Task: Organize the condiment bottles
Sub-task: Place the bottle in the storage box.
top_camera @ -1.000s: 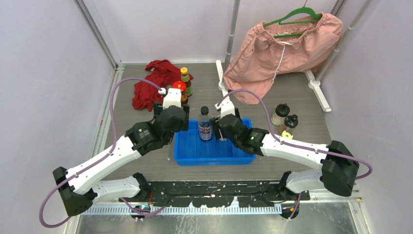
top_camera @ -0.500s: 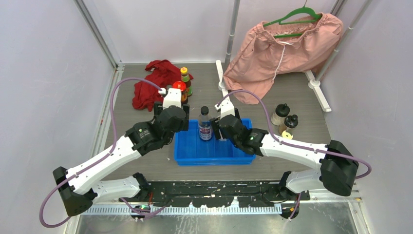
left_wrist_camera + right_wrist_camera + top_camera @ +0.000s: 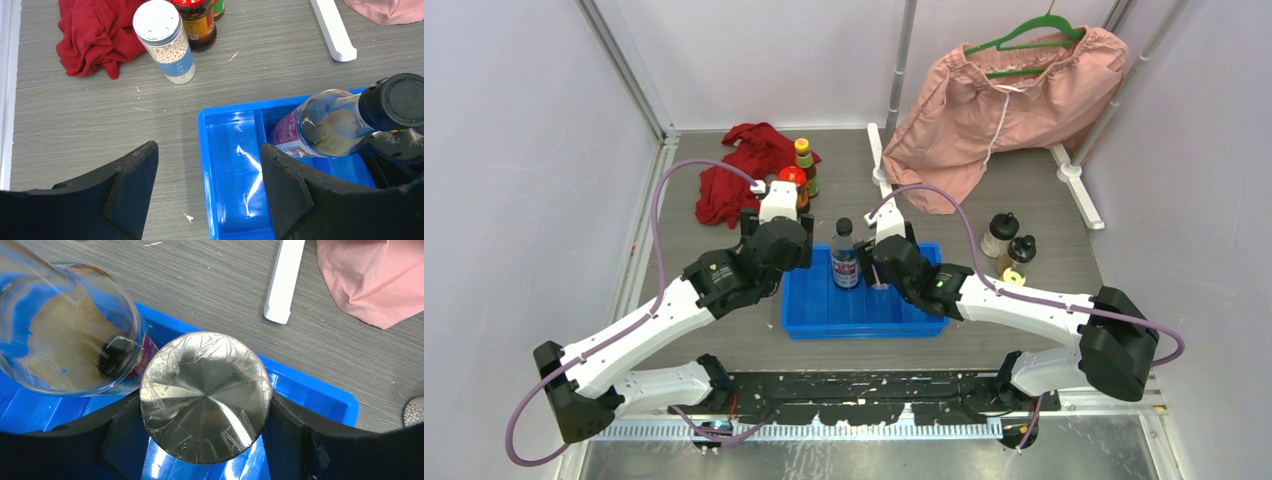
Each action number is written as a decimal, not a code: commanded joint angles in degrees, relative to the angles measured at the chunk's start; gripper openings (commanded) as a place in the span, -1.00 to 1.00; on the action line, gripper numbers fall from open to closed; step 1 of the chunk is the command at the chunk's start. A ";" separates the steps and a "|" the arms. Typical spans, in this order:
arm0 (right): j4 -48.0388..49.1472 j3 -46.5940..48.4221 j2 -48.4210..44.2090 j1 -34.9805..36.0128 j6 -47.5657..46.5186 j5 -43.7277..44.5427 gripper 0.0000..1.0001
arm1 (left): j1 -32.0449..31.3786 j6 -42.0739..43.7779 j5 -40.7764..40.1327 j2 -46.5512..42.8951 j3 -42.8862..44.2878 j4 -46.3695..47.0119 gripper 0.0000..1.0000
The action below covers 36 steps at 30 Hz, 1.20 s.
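A clear bottle with a black cap (image 3: 845, 255) stands in the back of the blue tray (image 3: 824, 325); it also shows in the left wrist view (image 3: 325, 125) and the right wrist view (image 3: 70, 350). My right gripper (image 3: 881, 278) is shut on a silver-capped jar (image 3: 206, 396) just right of that bottle, inside the tray (image 3: 320, 400). My left gripper (image 3: 207, 200) is open and empty, held well above the tray's back left corner. A white-capped jar of pellets (image 3: 165, 42), a red-capped jar (image 3: 792, 178) and a yellow-capped bottle (image 3: 804, 160) stand behind it.
Two black-capped beige bottles (image 3: 999, 233) (image 3: 1020, 253) and a yellow cap (image 3: 1014, 277) stand right of the tray. A red cloth (image 3: 734, 170) lies at the back left. Pink shorts (image 3: 1004, 100) hang on a rack with white feet (image 3: 879, 160).
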 commanded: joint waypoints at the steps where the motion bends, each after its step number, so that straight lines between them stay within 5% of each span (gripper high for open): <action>1: 4.20 0.28 -0.73 0.20 0.30 1.51 -0.37 | -0.04 0.72 -1.44 -0.19 0.28 2.06 0.50; 36: 4.07 -1.76 -2.73 0.19 0.65 0.85 0.52 | 0.02 0.22 -0.71 0.59 -0.13 2.89 0.50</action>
